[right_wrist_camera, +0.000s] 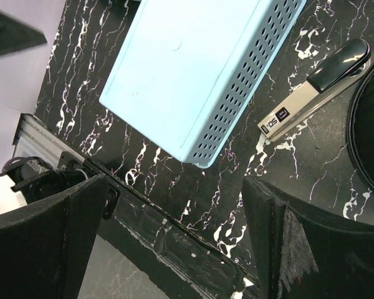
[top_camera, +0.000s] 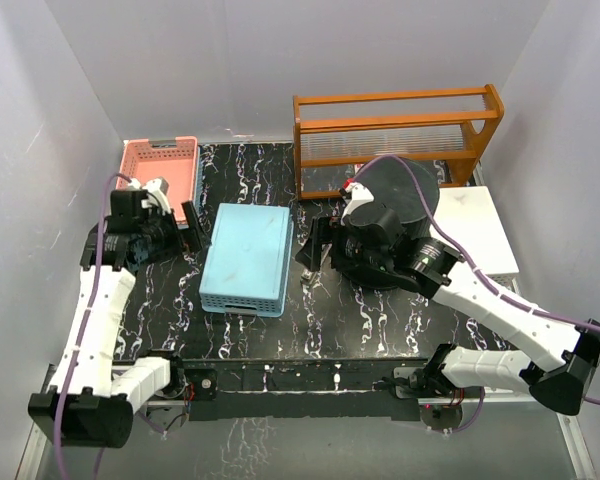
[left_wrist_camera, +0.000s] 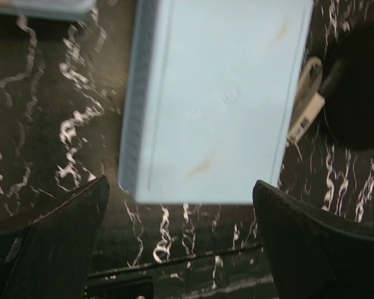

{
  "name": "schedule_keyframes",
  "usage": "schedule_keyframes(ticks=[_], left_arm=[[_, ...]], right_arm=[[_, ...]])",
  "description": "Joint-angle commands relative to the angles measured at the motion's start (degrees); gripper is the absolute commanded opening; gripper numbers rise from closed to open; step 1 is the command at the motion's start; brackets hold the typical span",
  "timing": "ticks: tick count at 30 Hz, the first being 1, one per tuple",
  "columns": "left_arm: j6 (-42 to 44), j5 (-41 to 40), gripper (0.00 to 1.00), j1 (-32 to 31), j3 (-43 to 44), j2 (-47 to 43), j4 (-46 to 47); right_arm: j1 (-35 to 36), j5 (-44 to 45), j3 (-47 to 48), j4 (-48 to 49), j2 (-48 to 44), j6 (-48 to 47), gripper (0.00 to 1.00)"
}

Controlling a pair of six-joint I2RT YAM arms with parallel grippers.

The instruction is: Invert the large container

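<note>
Both sets of my fingers gape empty: left gripper (left_wrist_camera: 179, 187) near the pink basket (top_camera: 160, 158), blue basket (top_camera: 245, 250) mid-table, right gripper (right_wrist_camera: 174, 180) beside the large container (top_camera: 405, 190), far right. It looks base-up, so flipped, I judge.

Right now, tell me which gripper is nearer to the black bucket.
Right. The right gripper sits close beside the bucket, between it and the blue basket. The left gripper is on the far side of the blue basket, next to the pink basket.
</note>
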Motion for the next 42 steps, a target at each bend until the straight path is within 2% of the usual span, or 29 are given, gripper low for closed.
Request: schedule_keyframes(ticks=[1,4,8,12,21,29,35,42], left_arm=[[-5.92,-4.84,0.98,-9.09,-4.93,-5.93,-8.75],[-11.80,-5.06,0.98,-13.10,-8.06,-10.51,-9.10],[-15.86,-5.36,0.98,-14.46,-9.65,-15.16,-11.75],[-17.57,-4.72,0.98,-14.78,-10.77,-18.33,-15.34],[-16.74,2.81,0.98,-14.75,-17.09,-20.38,-13.92],[-17.53,8.33,0.98,-15.62,-22.82,-17.68,-5.95],[-24.79,14.37,0.98,-18.48,-31.07,-15.99,12.44],[-28.36,10.96,0.98,-29.55,-32.37,-6.25,24.51]], right_arm=[[-0.08,0.03,0.68,3.97,1.28,-0.33,0.88],[-0.04,1.67,2.29,2.91,1.48,-0.77,0.88],[-0.06,3.16,4.27,2.19,1.11,-1.15,0.88],[-0.07,3.84,9.09,-0.75,2.02,-2.17,0.88],[-0.09,6.55,13.23,-2.09,2.87,-3.13,0.88],[-0.08,5.84,10.78,-0.85,2.69,-2.61,0.88],[-0.04,4.15,10.49,0.15,4.18,-2.53,0.88],[-0.07,4.81,9.21,-0.74,2.53,-2.19,0.88]])
